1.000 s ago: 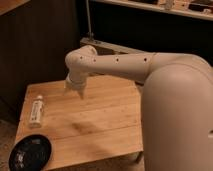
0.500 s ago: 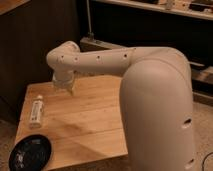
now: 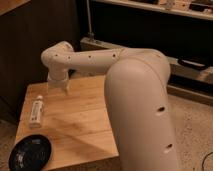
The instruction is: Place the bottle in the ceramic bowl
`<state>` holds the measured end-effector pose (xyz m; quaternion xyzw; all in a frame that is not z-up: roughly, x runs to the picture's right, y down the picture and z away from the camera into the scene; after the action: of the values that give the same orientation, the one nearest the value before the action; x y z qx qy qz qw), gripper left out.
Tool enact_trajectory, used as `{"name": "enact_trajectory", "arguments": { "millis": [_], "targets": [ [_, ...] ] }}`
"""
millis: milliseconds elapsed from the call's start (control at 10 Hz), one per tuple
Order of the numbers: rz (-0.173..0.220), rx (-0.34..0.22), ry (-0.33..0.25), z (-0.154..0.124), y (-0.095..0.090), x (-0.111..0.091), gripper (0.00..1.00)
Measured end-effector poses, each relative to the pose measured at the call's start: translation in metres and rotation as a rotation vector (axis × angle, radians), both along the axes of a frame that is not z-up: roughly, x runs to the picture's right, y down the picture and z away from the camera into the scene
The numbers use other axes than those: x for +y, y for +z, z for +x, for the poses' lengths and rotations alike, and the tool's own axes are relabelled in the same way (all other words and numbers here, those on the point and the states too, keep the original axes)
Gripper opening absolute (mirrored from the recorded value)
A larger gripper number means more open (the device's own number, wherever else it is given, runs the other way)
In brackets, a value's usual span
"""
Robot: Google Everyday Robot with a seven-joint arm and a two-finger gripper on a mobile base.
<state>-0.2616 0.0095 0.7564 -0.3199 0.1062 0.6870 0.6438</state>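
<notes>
So, I judge this to be the reaching step: my gripper (image 3: 58, 87) hovers over the back part of the wooden table (image 3: 85, 125), fingers spread apart and holding nothing. The bottle (image 3: 36, 111) lies on its side on the boards, nearer the camera than my fingers and clear of them. Next I need to come down over it, set my fingers across its narrow body and close, gently I think, since a round bottle may roll. The ceramic bowl (image 3: 31, 152) sits at the table's front corner, near the bottle's closer end, with nothing in it that I can see.
</notes>
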Motion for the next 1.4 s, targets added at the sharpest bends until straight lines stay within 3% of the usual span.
{"name": "enact_trajectory", "arguments": {
  "millis": [600, 1000, 1400],
  "targets": [
    [-0.027, -0.100, -0.040, -0.047, 0.030, -0.009, 0.65],
    [-0.041, -0.163, -0.057, -0.067, 0.041, -0.013, 0.65],
    [-0.035, -0.186, -0.093, -0.086, 0.042, -0.011, 0.65]
  ]
}}
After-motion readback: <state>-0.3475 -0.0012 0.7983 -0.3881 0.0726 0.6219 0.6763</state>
